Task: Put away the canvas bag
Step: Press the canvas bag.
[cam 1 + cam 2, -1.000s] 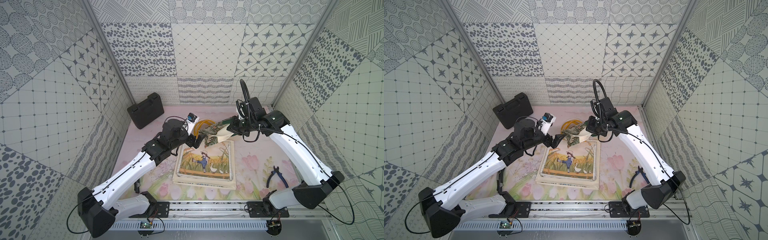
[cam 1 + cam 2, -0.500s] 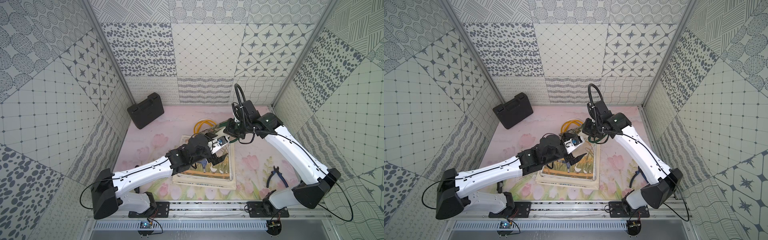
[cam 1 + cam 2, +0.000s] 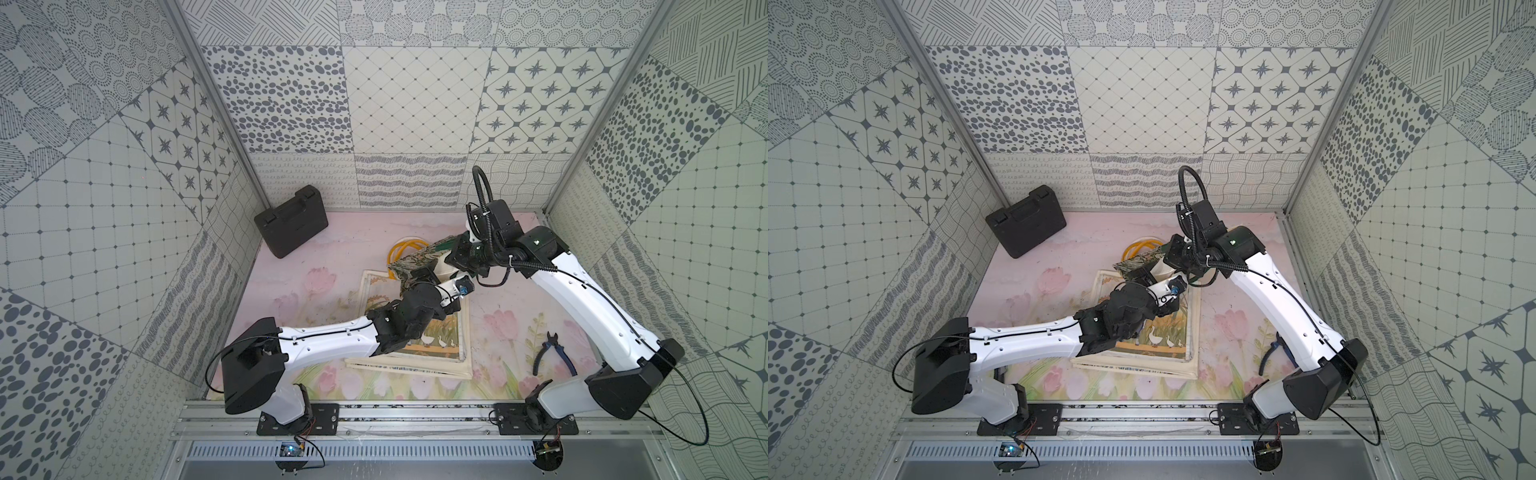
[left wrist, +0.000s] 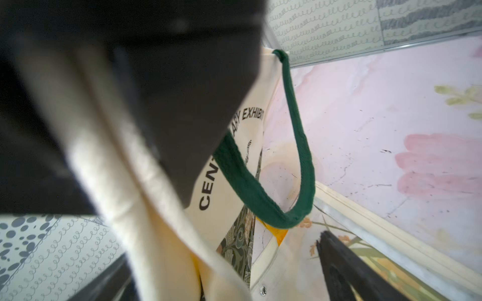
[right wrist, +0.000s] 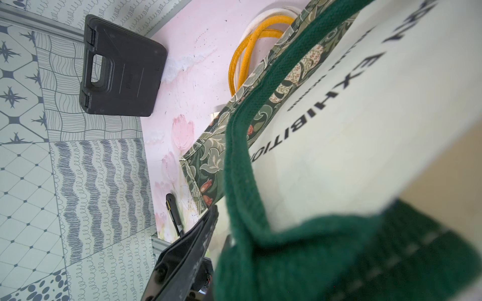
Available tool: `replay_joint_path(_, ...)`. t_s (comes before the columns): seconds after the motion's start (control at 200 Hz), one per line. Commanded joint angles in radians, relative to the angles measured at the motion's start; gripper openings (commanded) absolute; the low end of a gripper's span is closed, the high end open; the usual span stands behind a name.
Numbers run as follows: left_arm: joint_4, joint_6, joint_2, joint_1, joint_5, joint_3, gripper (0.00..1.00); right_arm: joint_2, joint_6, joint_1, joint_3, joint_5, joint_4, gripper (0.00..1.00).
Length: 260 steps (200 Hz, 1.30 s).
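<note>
1. The right tool is pinching the bag by its green strap, holding it above the worktop near the back.
2. The left tool, jaws spread, sits just under the bag with cream cloth between them.

A black case sits near the back wall, well apart from blue-handled pliers on the floral mat.

The canvas bag is matt cream cloth, its green strap coarse ribbed webbing. The case is dull black moulded plastic. The arm shells are smooth glossy white plastic, the rail bare grey metal
</note>
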State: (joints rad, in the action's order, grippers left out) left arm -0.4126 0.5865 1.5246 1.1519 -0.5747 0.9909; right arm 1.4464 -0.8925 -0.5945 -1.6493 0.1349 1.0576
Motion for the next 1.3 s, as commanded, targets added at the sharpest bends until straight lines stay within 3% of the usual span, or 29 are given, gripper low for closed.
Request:
replay_joint_path(0.0, -0.183, 0.082, 0.008, 0.011, -0.189, -0.003, 0.61, -0.053, -0.003, -0.003, -0.003, 0.002, -0.077, 0.00)
replay_joint_path(0.03, -0.181, 0.077, 0.000, 0.011, -0.191, -0.010, 0.22, -0.053, -0.001, -0.001, -0.006, 0.002, -0.074, 0.00)
replay_joint_path(0.06, -0.193, 0.075, -0.006, 0.011, -0.198, -0.022, 0.00, -0.054, 0.000, 0.002, -0.009, 0.003, -0.073, 0.00)
replay_joint_path(0.285, -0.128, 0.024, -0.075, 0.008, -0.166, -0.085, 0.00, -0.058, 0.016, 0.025, -0.035, 0.017, -0.058, 0.00)
replay_joint_path(0.3, -0.108, 0.012, -0.082, 0.005, -0.156, -0.088, 0.08, -0.058, 0.016, 0.027, -0.037, 0.018, -0.058, 0.00)
replay_joint_path(0.39, -0.042, -0.068, -0.111, -0.015, -0.115, -0.106, 0.81, -0.060, 0.020, 0.038, -0.045, 0.037, -0.057, 0.00)
replay_joint_path(0.41, -0.038, -0.080, -0.113, -0.020, -0.115, -0.109, 0.88, -0.060, 0.020, 0.040, -0.047, 0.043, -0.056, 0.00)
replay_joint_path(0.44, -0.026, -0.093, -0.115, -0.025, -0.116, -0.113, 0.91, -0.060, 0.018, 0.043, -0.050, 0.052, -0.056, 0.00)
replay_joint_path(0.515, -0.003, -0.108, -0.114, -0.037, -0.108, -0.118, 0.88, -0.061, 0.016, 0.050, -0.056, 0.086, -0.059, 0.00)
replay_joint_path(0.565, -0.013, -0.109, -0.116, -0.043, -0.106, -0.128, 0.76, -0.061, 0.013, 0.053, -0.064, 0.109, -0.058, 0.00)
replay_joint_path(0.585, -0.017, -0.111, -0.118, -0.046, -0.104, -0.131, 0.66, -0.062, 0.011, 0.055, -0.067, 0.120, -0.059, 0.00)
replay_joint_path(0.635, -0.024, -0.122, -0.124, -0.056, -0.101, -0.139, 0.19, -0.062, 0.013, 0.060, -0.074, 0.154, -0.059, 0.00)
replay_joint_path(0.67, -0.031, -0.134, -0.131, -0.066, -0.107, -0.144, 0.00, -0.060, 0.013, 0.068, -0.084, 0.178, -0.054, 0.00)
replay_joint_path(0.765, 0.013, -0.167, -0.159, -0.085, -0.090, -0.144, 0.00, -0.052, 0.012, 0.095, -0.104, 0.261, -0.038, 0.00)
replay_joint_path(0.845, 0.040, -0.176, -0.175, -0.097, -0.077, -0.143, 0.39, -0.053, 0.009, 0.115, -0.106, 0.322, -0.039, 0.00)
replay_joint_path(0.9, 0.061, -0.182, -0.181, -0.104, -0.074, -0.142, 0.60, -0.055, 0.009, 0.127, -0.105, 0.351, -0.037, 0.00)
replay_joint_path(0.93, 0.073, -0.186, -0.183, -0.107, -0.070, -0.142, 0.66, -0.057, 0.010, 0.133, -0.105, 0.361, -0.039, 0.00)
replay_joint_path(0.966, 0.090, -0.190, -0.187, -0.111, -0.060, -0.144, 0.59, -0.059, 0.012, 0.137, -0.105, 0.371, -0.040, 0.00)
replay_joint_path(1.036, 0.096, -0.197, -0.202, -0.115, -0.039, -0.157, 0.21, -0.060, 0.018, 0.145, -0.114, 0.399, -0.037, 0.00)
replay_joint_path(1.066, 0.090, -0.203, -0.210, -0.116, -0.037, -0.167, 0.11, -0.060, 0.020, 0.148, -0.119, 0.414, -0.036, 0.00)
replay_joint_path(1.126, 0.094, -0.219, -0.218, -0.121, -0.034, -0.175, 0.13, -0.060, 0.021, 0.153, -0.131, 0.442, -0.029, 0.00)
replay_joint_path(1.186, 0.116, -0.231, -0.219, -0.127, -0.032, -0.172, 0.33, -0.059, 0.022, 0.156, -0.148, 0.467, -0.015, 0.00)
replay_joint_path(1.216, 0.124, -0.232, -0.218, -0.129, -0.032, -0.170, 0.37, -0.057, 0.023, 0.157, -0.159, 0.477, -0.005, 0.00)
replay_joint_path(1.261, 0.133, -0.231, -0.216, -0.130, -0.027, -0.170, 0.34, -0.056, 0.028, 0.161, -0.175, 0.492, 0.010, 0.00)
replay_joint_path(1.296, 0.140, -0.232, -0.220, -0.132, -0.019, -0.172, 0.20, -0.055, 0.033, 0.163, -0.186, 0.497, 0.022, 0.00)
